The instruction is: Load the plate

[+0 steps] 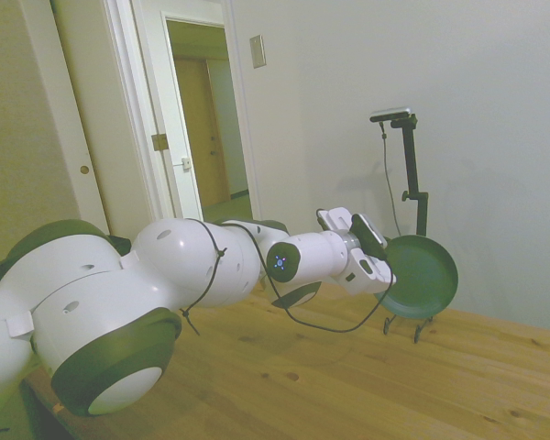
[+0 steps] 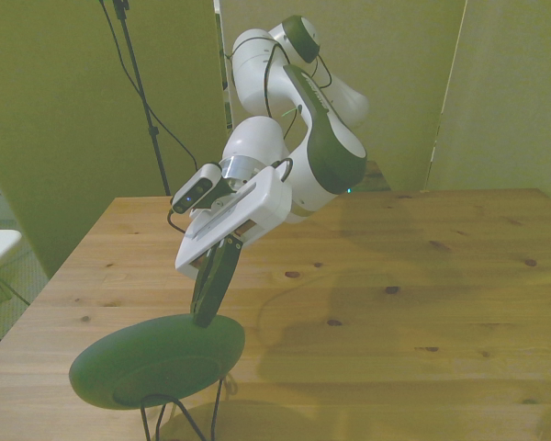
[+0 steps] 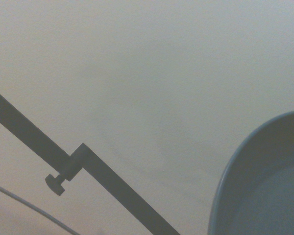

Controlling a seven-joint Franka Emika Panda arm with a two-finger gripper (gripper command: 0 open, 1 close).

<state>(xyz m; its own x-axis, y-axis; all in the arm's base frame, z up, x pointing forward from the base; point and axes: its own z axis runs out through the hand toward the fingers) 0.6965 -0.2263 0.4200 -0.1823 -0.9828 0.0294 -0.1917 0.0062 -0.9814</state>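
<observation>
The plate point(image 1: 424, 275) is round and dark green, and it stands on edge, nearly upright, above a small dark wire rack point(image 1: 409, 325) on the wooden table. In the front view the plate point(image 2: 156, 360) shows its paler back near the table's front left corner, with the rack's wires point(image 2: 168, 413) under it. My gripper point(image 2: 203, 317) reaches down to the plate's upper rim with its dark fingers point(image 2: 216, 276) shut on it. From the side, the gripper point(image 1: 385, 275) meets the plate's left edge. The wrist view holds a curved piece of the plate point(image 3: 264, 191).
The wooden table point(image 2: 395, 276) stretches wide to the front view's right of the plate. Its front left corner lies just beyond the rack. A pale wall stands behind the plate in the side view, and an open doorway point(image 1: 206, 128) lies behind the arm.
</observation>
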